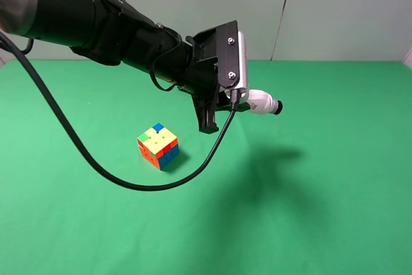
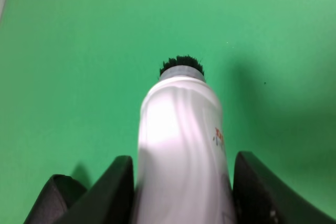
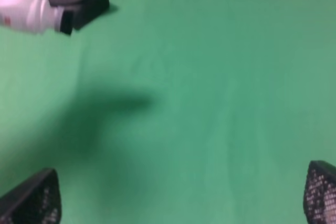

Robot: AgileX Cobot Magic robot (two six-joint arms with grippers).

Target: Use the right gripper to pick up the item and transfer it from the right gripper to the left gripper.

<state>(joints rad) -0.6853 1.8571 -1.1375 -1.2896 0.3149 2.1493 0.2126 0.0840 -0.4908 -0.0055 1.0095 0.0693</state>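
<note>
**Reporter:** Where was the bottle (image 1: 264,103) at that moment?

**Robot:** Up off the green table (image 1: 335,223), in my left gripper (image 1: 235,101). Its black fingers (image 2: 118,184) were closed on the white body, one on each side. The bottle lay roughly level, and its black bristly cap (image 1: 279,107) pointed away from my arm, toward the right of the high view. My left wrist camera looked straight along the bottle (image 2: 181,145), with a small label on its side and the cap (image 2: 181,64) at the far end.

**Reporter:** And your other hand?

**Robot:** My right gripper (image 3: 176,198) hung over bare green table and held nothing. Its two mesh-patterned fingers (image 3: 31,200) were spread wide apart. From its wrist camera the bottle (image 3: 29,10) showed well away, with a dark finger of the left gripper just behind it.

**Reporter:** What else was there?

**Robot:** A multicoloured puzzle cube (image 1: 158,145) sat on the table, below and to the left of my left gripper in the high view and well apart from the bottle. A black cable (image 1: 96,165) hung in a long loop from my left arm up to the white plate (image 1: 239,62) beside the fingers. The arm's shadow (image 1: 270,172) lay on the table to the right of the cube.
</note>
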